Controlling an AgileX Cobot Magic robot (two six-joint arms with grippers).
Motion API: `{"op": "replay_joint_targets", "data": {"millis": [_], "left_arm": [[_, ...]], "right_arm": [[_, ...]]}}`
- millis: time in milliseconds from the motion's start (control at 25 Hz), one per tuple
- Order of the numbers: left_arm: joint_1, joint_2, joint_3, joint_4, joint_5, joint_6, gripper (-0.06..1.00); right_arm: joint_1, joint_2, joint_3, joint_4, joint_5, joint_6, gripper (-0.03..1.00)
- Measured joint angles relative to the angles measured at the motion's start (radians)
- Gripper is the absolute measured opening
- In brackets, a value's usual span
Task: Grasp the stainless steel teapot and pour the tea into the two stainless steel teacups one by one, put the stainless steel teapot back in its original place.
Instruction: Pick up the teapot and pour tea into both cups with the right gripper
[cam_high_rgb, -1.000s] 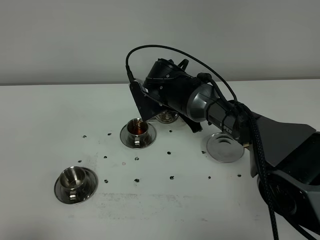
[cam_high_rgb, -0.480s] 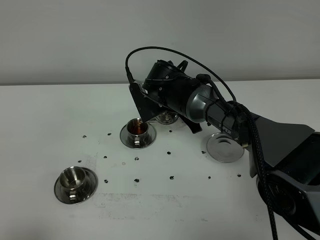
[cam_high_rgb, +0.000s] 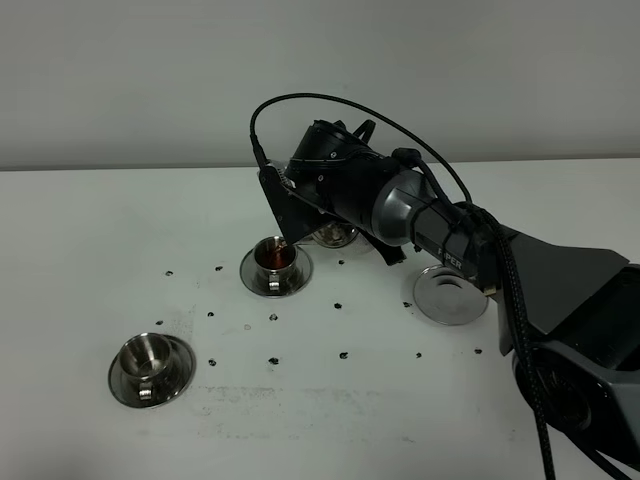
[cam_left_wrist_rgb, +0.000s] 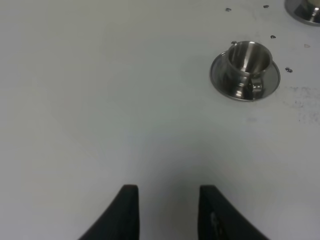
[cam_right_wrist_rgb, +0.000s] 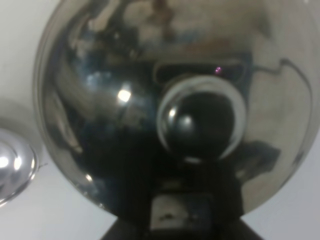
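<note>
White counter (cam_high_rgb: 90, 210) is running back to a plain grey wall (cam_high_rgb: 120, 80); dark specks (cam_high_rgb: 273, 317) are dotting it. Left hand (cam_left_wrist_rgb: 167, 212) is hovering over bare counter, fingers parted, gripping nothing. Near teacup (cam_high_rgb: 146, 360) is sitting empty on its saucer, ahead of that hand. Far teacup (cam_high_rgb: 274, 257) is holding reddish-brown tea (cam_high_rgb: 272, 259). Stainless steel teapot (cam_right_wrist_rgb: 125, 100) is hanging tilted just above and right of this cup, mostly hidden behind the arm in the high view, lid knob (cam_right_wrist_rgb: 202, 120) facing the wrist camera. Right hand (cam_right_wrist_rgb: 175, 212) is clamping the teapot. Bare saucer (cam_high_rgb: 451, 294) is lying further right, apart from the pot.
</note>
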Motion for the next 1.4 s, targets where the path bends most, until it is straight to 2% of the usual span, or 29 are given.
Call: {"op": "replay_joint_targets", "data": {"millis": [1400], "left_arm": [[0.000, 0.000, 0.000, 0.000, 0.000, 0.000, 0.31]], "right_arm": [[0.000, 0.000, 0.000, -0.037, -0.003, -0.018, 0.17]]}}
